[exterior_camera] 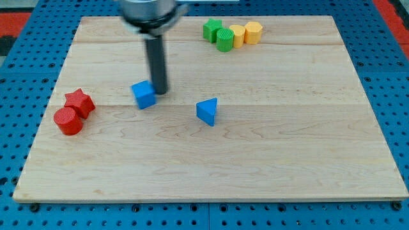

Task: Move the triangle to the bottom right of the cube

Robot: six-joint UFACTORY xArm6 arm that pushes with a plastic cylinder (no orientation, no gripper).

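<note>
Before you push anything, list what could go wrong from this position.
1. My tip sits right beside the blue cube, at its upper right edge; any move could nudge the reference block.
2. The blue triangle is already lower right of the cube, so a further push might overshoot and spoil that.

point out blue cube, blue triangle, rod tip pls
blue cube point(144, 95): camera view, its front face.
blue triangle point(207, 112): camera view, its front face.
my tip point(159, 92): camera view, the rod's very end, right beside the cube's upper right.
</note>
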